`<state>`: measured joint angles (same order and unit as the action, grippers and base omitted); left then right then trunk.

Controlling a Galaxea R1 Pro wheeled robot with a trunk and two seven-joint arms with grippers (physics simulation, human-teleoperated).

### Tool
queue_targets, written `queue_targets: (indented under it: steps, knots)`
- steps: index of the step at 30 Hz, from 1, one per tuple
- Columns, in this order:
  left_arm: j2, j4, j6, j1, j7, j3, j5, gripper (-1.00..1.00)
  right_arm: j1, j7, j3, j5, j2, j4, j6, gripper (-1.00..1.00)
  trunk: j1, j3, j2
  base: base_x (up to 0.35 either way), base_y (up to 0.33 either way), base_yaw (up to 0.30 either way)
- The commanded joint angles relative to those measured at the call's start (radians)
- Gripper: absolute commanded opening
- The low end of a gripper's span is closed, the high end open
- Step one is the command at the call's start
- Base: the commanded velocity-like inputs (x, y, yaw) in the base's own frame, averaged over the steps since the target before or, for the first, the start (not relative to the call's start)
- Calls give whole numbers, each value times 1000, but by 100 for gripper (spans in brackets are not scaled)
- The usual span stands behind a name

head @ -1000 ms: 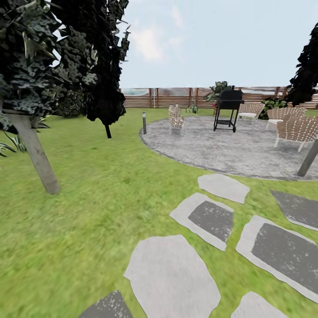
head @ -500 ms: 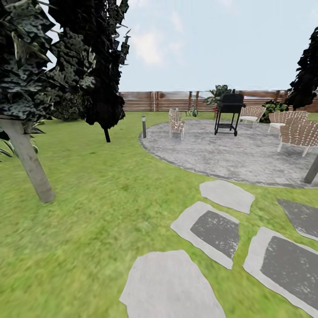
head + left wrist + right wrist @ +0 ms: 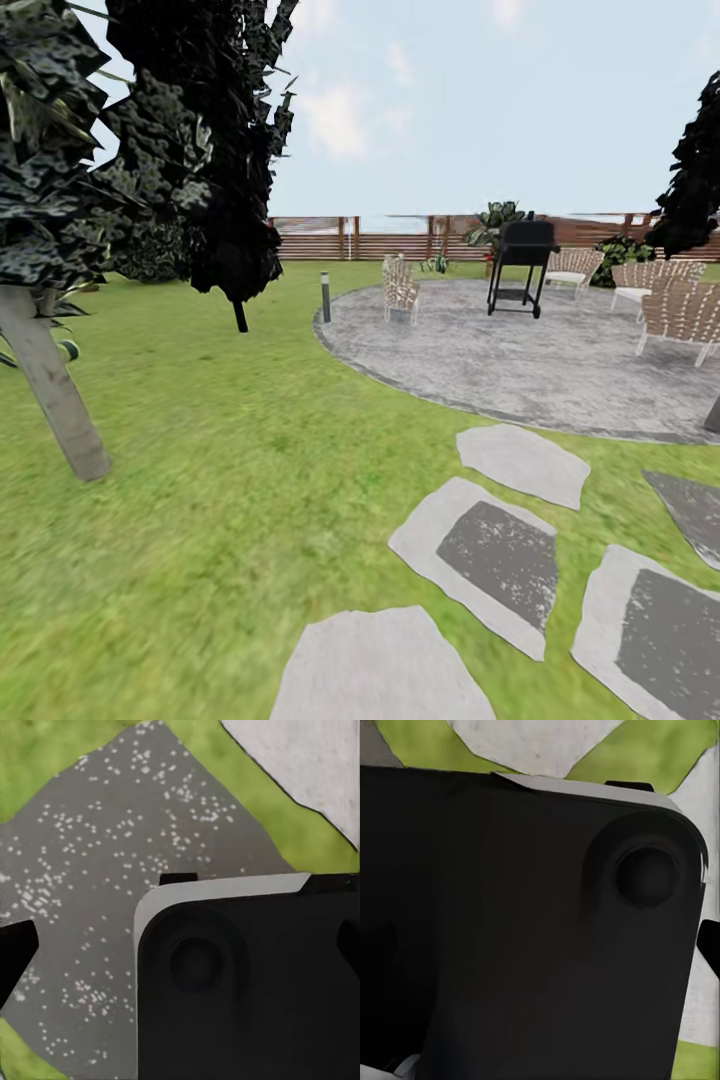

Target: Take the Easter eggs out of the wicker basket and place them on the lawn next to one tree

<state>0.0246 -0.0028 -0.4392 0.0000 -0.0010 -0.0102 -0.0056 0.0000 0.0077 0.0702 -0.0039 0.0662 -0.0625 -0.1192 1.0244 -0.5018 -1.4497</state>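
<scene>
Lawn [image 3: 230,480] rough grass; stepping stones [image 3: 500,555] matt speckled; fence [image 3: 330,240] slatted wood.

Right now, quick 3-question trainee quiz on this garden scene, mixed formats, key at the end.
1. True or false: the black grill stands on the lawn.
2. Multiple choice: nearest the head camera is A) the round patio, B) the stepping stones, C) the fence.
3. Fill in: the pale-trunked tree stands at the view's ____ side.

Key: 1 false, it stands on the patio. 2 B. 3 left.
</scene>
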Motion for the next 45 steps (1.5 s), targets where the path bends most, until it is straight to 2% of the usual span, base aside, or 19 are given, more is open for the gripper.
queue_targets:
  steps: [1, 17, 29, 45]
  knots:
    - [0, 0, -3, 0, 1, -1, -1, 100, 0, 0, 7, -1, 0, 0, -2, 100, 1, 1, 0, 335, 0, 0]
    - [0, 0, -3, 0, 1, -1, -1, 100, 0, 0, 6, -1, -1, 0, -2, 100, 1, 5, 0, 335, 0, -5]
    - [0, 0, -3, 0, 2, -1, -1, 100, 0, 0, 5, -1, -2, 0, -2, 100, 1, 7, 0, 335, 0, -204]
    - [0, 0, -3, 0, 2, -1, -1, 100, 0, 0, 5, -1, -2, 0, -2, 100, 1, 7, 0, 335, 0, -55]
